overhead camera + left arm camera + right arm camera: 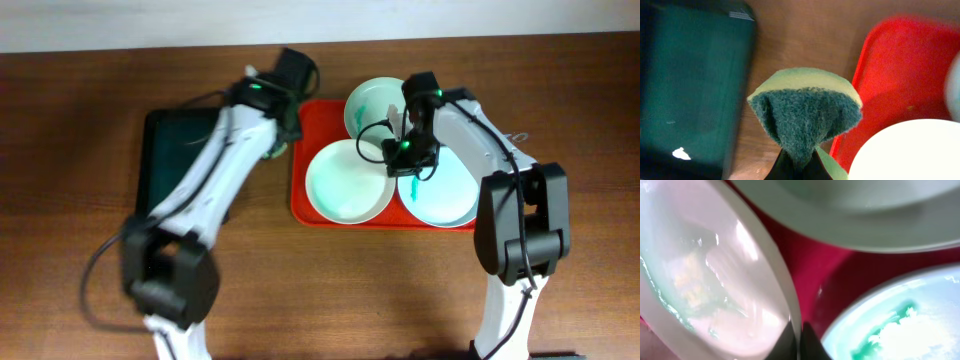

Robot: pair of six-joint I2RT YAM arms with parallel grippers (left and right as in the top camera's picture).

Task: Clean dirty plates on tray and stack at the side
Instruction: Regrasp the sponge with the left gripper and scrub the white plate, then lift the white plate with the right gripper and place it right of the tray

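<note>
Right wrist, teal-smeared plate (pixel 920 310), glossy plate (pixel 705 280) perhaps wet

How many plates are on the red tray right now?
3 plates on the red tray: back plate, front-left plate, front-right plate, partly under the right arm. None seems hidden.

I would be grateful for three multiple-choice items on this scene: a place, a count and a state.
1. The black tray lies: A) left of the red tray; B) on it; C) right of it.
2. Count of plates on the red tray: A) one; B) two; C) three.
3. The left gripper is: A) open; B) shut on a sponge; C) holding a plate.
Key: 1 A, overhead shows it at left; 2 C, three lie there; 3 B, the sponge is pinched.
</note>
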